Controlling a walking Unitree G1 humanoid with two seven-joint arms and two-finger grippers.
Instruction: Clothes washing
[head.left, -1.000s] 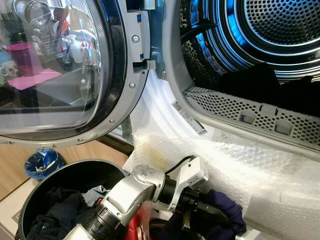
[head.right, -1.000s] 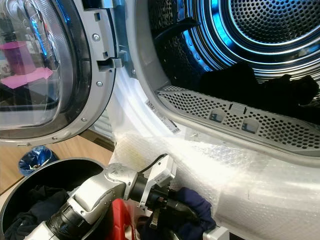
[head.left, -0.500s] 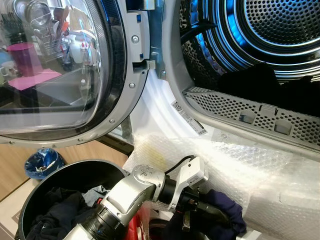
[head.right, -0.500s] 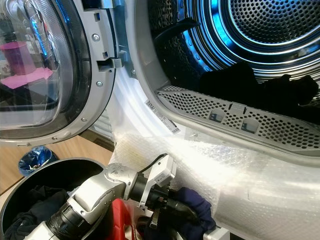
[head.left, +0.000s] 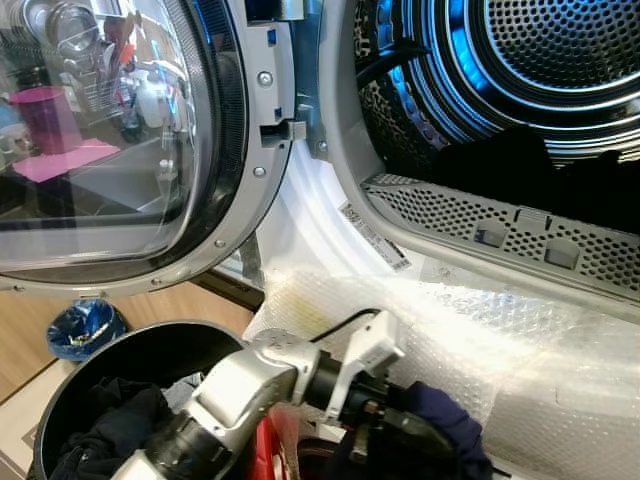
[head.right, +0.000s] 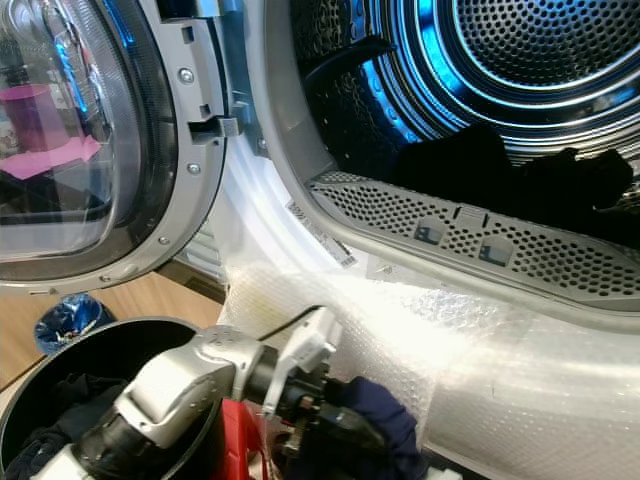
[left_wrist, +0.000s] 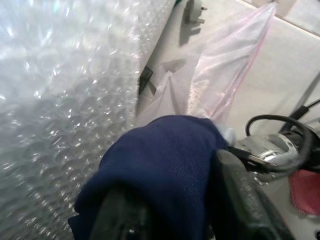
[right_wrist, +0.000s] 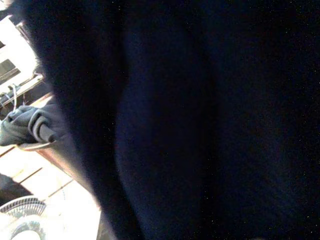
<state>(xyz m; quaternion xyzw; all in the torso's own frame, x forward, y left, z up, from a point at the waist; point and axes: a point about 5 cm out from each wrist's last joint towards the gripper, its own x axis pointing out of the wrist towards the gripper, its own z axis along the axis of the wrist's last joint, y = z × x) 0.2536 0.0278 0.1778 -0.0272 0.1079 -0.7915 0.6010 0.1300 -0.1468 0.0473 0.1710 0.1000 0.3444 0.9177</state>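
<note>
The left hand (head.left: 400, 440), closed on the navy garment (head.left: 445, 425), now sits slightly further left than a second ago, and its white wrist block (head.left: 362, 352) has tipped over. The garment rides with it against the bubble wrap (head.left: 520, 350).

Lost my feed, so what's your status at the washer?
Left hand shut on navy garment, low beside bubble wrap. Drum open, dark clothes inside. More laundry in black basket.

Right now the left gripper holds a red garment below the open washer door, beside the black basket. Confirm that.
Wrong colour: the garment in the left gripper is dark navy blue, as the left wrist view shows. It is below the open washer door, beside the black basket.
</note>
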